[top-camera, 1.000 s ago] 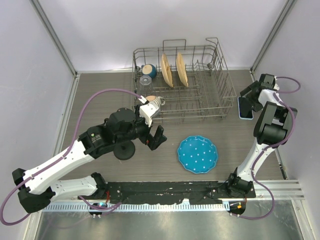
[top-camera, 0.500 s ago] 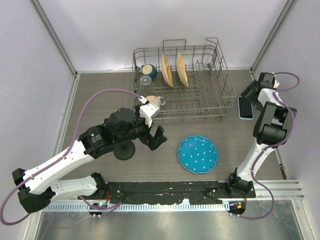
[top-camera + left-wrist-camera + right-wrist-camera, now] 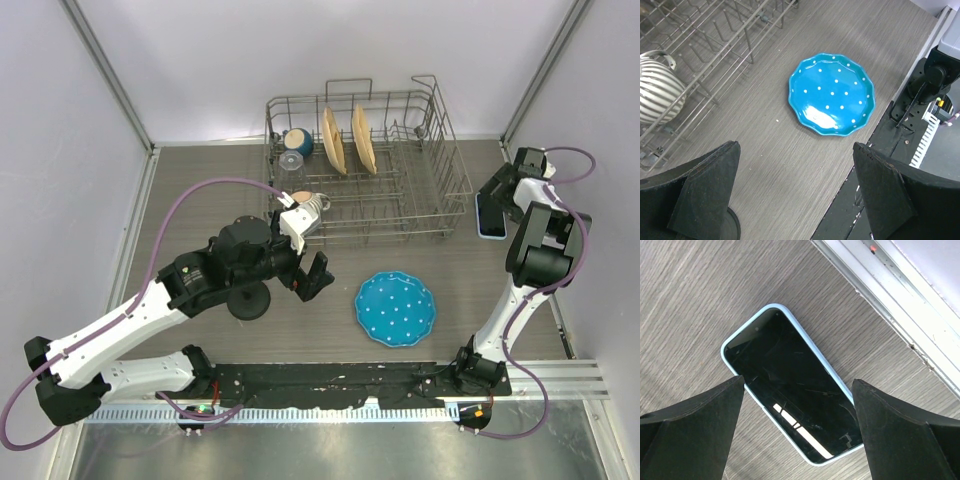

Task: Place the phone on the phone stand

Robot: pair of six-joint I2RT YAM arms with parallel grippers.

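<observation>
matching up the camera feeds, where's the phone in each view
top external: the phone lies flat near the table's right edge, right of the dish rack, below the right gripper.
left wrist: not in it.
right wrist: mid-frame, lying diagonally between the open fingers.
shared landmark: the grey wood-grain table.

Mostly hidden under the left arm in the top view: small black phone stand with round disc base (image 3: 248, 301), post and cradle unseen. Far end of light-blue-rimmed, dark-faced flat phone (image 3: 490, 226) covered by right hand (image 3: 496, 198).
</observation>
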